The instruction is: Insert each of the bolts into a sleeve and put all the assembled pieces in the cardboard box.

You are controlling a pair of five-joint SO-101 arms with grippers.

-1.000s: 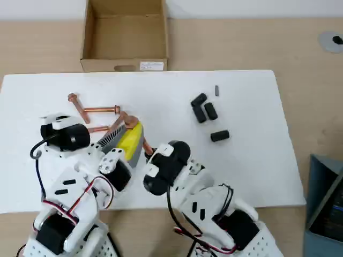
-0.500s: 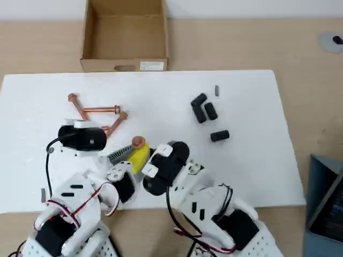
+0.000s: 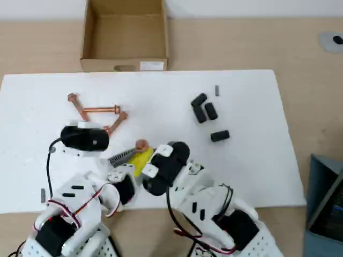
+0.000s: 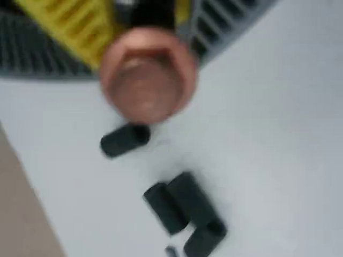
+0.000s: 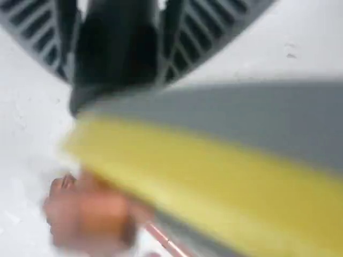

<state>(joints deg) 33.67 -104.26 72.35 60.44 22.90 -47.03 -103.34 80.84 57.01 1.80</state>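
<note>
My left gripper [image 3: 132,156], with one yellow and one grey finger, is shut on a copper bolt [image 3: 141,144] just above the white board. The bolt's head [image 4: 147,80] faces the left wrist camera. Right beside it, my right gripper [image 5: 115,59] is shut on a black sleeve [image 5: 115,43], close to the yellow finger [image 5: 214,171] and the bolt head [image 5: 86,217]. Four more bolts [image 3: 102,110] lie at the board's left. Several black sleeves [image 3: 203,110] lie right of centre. The cardboard box [image 3: 125,64] stands open behind the board.
A white board [image 3: 257,171] covers the wooden table. A small grey pin [image 3: 217,90] lies near the sleeves. A single sleeve [image 3: 220,136] lies apart from the cluster. A grey bin [image 3: 324,203] stands at the right edge.
My left gripper has lifted a bolt out of the pile and carried it right and toward the front, up to the right gripper. The right arm has barely moved.
</note>
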